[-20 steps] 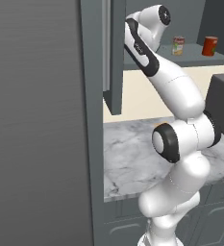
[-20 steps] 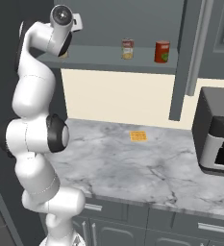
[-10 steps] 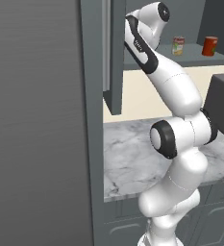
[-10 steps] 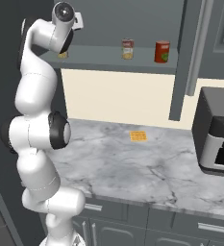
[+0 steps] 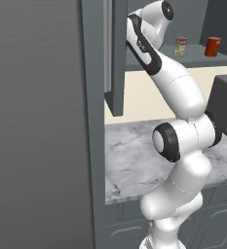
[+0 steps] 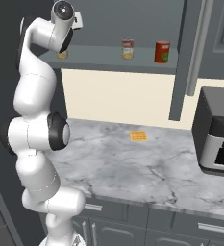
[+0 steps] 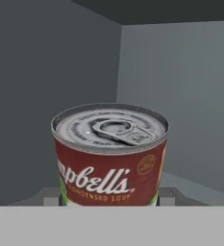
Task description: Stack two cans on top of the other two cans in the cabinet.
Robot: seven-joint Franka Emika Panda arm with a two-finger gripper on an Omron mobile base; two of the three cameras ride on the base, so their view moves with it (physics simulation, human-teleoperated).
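Note:
A red-and-white can (image 7: 111, 153) with a metal pull-tab top sits close in the hand view, and my gripper (image 7: 109, 200) is shut on its lower part. From the right base view the hand (image 6: 63, 17) is at the left end of the cabinet shelf (image 6: 99, 58), with another can's yellowish bottom (image 6: 61, 55) at shelf level below it. I cannot tell whether the held can rests on that can. A second red-and-white can (image 6: 128, 49) (image 5: 181, 46) stands mid-shelf. The plain red-orange can (image 6: 162, 52) (image 5: 212, 47) stands to its right.
The cabinet's tall narrow doors (image 5: 116, 53) (image 6: 186, 57) hang open on both sides of the shelf. Below lies a marble counter (image 6: 132, 163) with a small orange square (image 6: 138, 136) and a dark oven (image 6: 219, 129) at its right. A wide grey panel (image 5: 37, 121) stands at the left.
The arm's middle joints have shifted slightly. The hand stays at the shelf's left end, still shut on the can. The cans on the shelf have not moved.

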